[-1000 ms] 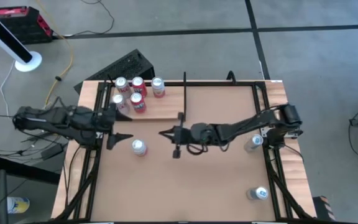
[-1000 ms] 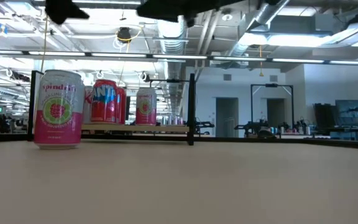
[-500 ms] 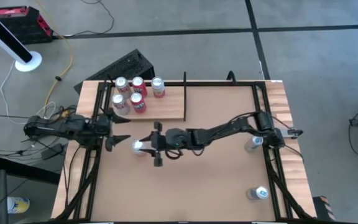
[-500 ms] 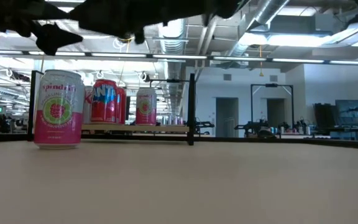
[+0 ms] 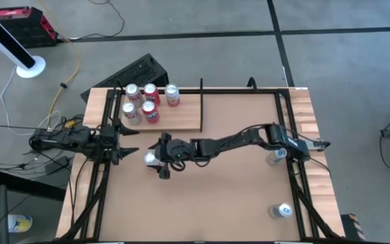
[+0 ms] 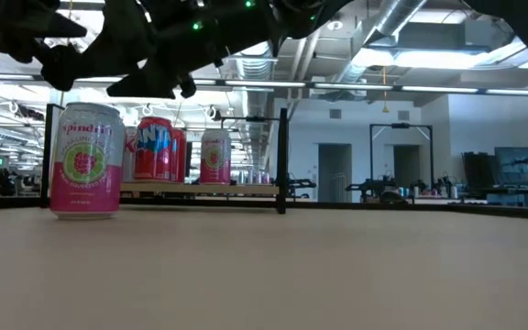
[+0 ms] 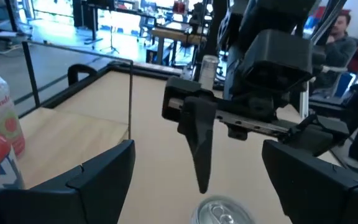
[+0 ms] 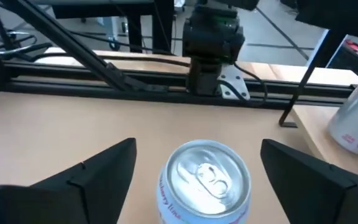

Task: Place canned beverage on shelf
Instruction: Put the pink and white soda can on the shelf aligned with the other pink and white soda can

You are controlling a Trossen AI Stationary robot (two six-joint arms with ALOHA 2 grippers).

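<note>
Reaching far across the brown table [image 5: 235, 196], the right gripper [image 5: 156, 158] has moved from the middle over to the pink Spindrift can [image 5: 150, 159], and its fingers have spread wide apart on the way. Now it hangs just above the can, with one dark flat finger on each side of the shiny round top and not touching it. The can stands upright on the smooth board, near the pale wooden shelf [image 5: 181, 116] but not on it.

The left gripper [image 5: 128, 142] has pulled back a little toward the table's left edge. Its two pointed fingers are open and hold nothing, just beside the can.

On the shelf stand five more cans [image 5: 146, 102], some red and some pink, close together near its left end. A thin black post [image 5: 201, 105] stands up at the shelf's right end. Two silver cans [image 5: 279, 183] wait by the right edge of the table.
</note>
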